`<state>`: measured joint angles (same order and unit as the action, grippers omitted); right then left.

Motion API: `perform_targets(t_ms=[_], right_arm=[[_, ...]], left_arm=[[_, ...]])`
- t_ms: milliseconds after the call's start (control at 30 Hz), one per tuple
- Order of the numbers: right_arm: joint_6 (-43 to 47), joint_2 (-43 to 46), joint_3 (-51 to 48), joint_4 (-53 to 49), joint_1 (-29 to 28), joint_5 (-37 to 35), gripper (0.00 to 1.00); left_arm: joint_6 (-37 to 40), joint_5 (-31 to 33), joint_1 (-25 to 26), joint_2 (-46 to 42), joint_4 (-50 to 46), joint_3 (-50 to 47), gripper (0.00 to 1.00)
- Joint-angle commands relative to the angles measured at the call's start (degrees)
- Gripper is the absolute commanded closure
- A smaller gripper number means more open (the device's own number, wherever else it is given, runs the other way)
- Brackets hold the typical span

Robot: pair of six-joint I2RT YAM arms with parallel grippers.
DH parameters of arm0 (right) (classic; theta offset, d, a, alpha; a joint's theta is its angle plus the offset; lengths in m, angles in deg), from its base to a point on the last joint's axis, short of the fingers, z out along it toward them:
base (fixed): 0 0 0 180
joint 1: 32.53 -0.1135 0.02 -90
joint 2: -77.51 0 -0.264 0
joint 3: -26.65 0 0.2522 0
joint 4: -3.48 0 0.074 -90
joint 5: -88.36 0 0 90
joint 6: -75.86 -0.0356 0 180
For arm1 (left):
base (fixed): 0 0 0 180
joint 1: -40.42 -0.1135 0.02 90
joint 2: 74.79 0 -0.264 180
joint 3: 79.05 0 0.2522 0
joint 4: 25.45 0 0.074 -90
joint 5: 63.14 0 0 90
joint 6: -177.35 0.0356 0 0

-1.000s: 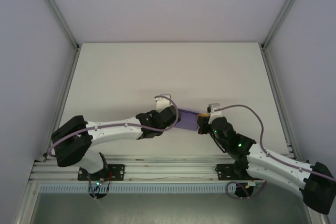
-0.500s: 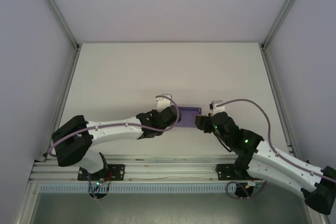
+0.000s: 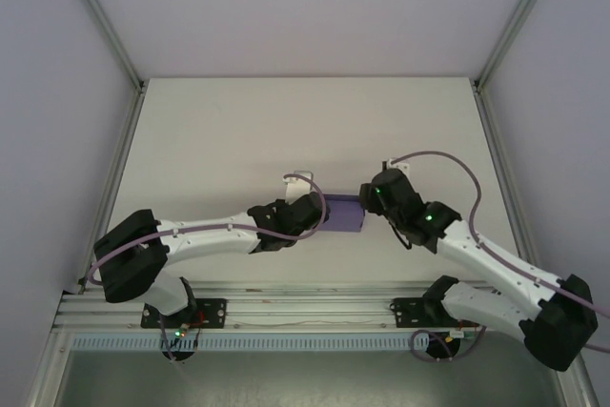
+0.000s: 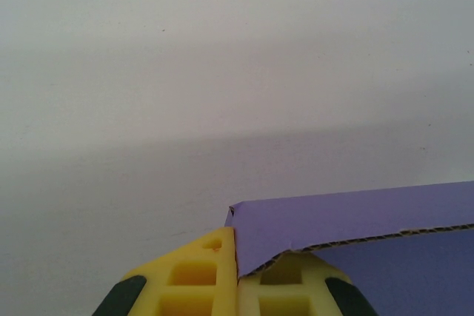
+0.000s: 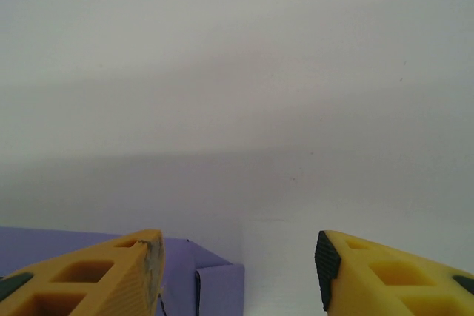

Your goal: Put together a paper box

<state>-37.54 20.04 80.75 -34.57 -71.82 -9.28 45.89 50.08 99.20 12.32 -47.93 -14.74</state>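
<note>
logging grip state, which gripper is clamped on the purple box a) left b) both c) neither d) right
A: the left gripper is pinched shut on the edge of the paper box, while the right gripper stands open, spread wide and not closed on the card.

Overhead, paper box [image 3: 345, 213]: I can't see its left end, buried under the left arm [image 3: 286, 216]. Left wrist view cuts the box off right and below. Right wrist: one of the right fingers [image 5: 96, 275] covers part of it; frame clips the rest.
</note>
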Motion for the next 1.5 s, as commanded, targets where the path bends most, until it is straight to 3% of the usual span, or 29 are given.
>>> perform_targets(t_ms=[0,400,633,800,967,1233,1467], right_arm=[[-0.4,-1.8,2.0,-1.1,0.7,4.2,0.44],[-3.0,-2.2,-1.6,-7.6,1.0,11.3,0.5],[-6.0,-2.7,-4.3,-6.5,1.1,13.1,0.57],[-7.6,-3.6,-5.8,-5.3,1.0,12.6,0.58],[-7.7,-4.9,-6.1,-5.9,1.0,11.3,0.59],[-8.4,-6.5,-6.9,-4.9,1.0,12.0,0.62],[-9.0,-5.4,-8.7,-3.5,1.1,13.3,0.63]], left_arm=[[0.9,-6.5,1.1,3.4,-11.3,-2.9,1.0],[2.4,-6.5,1.1,2.0,-12.1,-1.7,1.0],[3.6,-6.6,1.5,-1.3,-13.5,-0.1,0.84],[4.4,-6.5,1.5,-3.8,-14.3,0.7,0.78],[5.9,-8.0,1.5,-6.3,-14.5,1.4,0.64],[7.3,-11.7,1.5,-11.1,-16.0,3.9,0.52],[6.1,-10.9,1.3,-14.8,-16.7,3.5,0.45]])
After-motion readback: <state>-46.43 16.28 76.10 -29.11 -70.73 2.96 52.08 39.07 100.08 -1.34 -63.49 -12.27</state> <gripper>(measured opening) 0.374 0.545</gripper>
